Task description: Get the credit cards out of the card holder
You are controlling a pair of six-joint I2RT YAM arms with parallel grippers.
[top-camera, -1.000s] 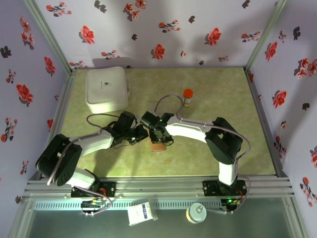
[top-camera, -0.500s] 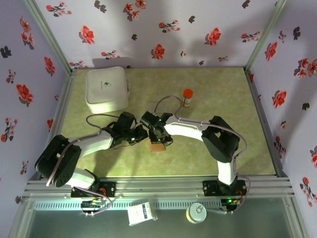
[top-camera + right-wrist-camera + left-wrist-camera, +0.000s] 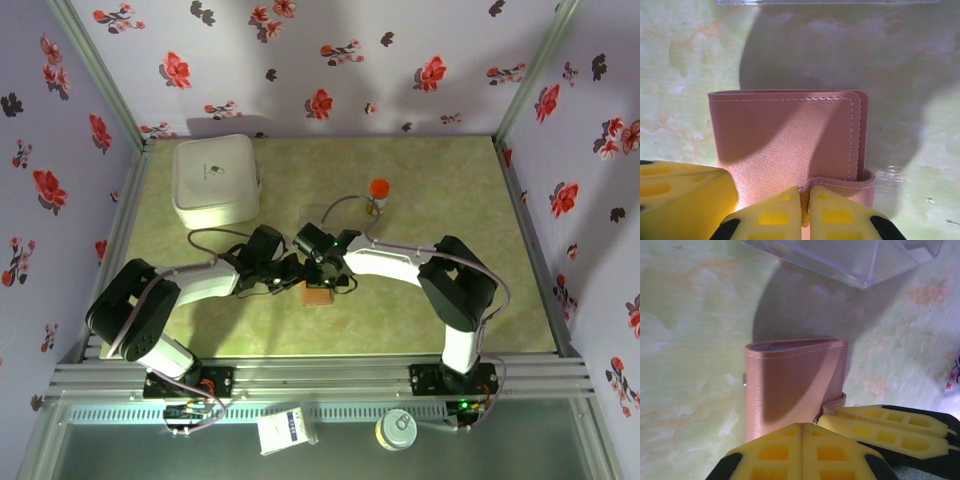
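Green mottled tabletop [image 3: 480, 250], floral walls. Risk imo: right gripper [image 3: 805, 200] pinched tight on snap strap [image 3: 840, 182], so tug could drag whole card holder [image 3: 319, 294] unless left gripper [image 3: 802, 440], pads together at near edge, pins it. Holder brown, stitched, folded closed, lying flat mid-frame in top view, clear tray [image 3: 840, 255] just above.

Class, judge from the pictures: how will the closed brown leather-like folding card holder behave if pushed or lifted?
The brown leather-like folding card holder lies flat, so it would probably slide rather than roll or tip. Its thin stitched covers suggest it may flex or gape if lifted by one edge.
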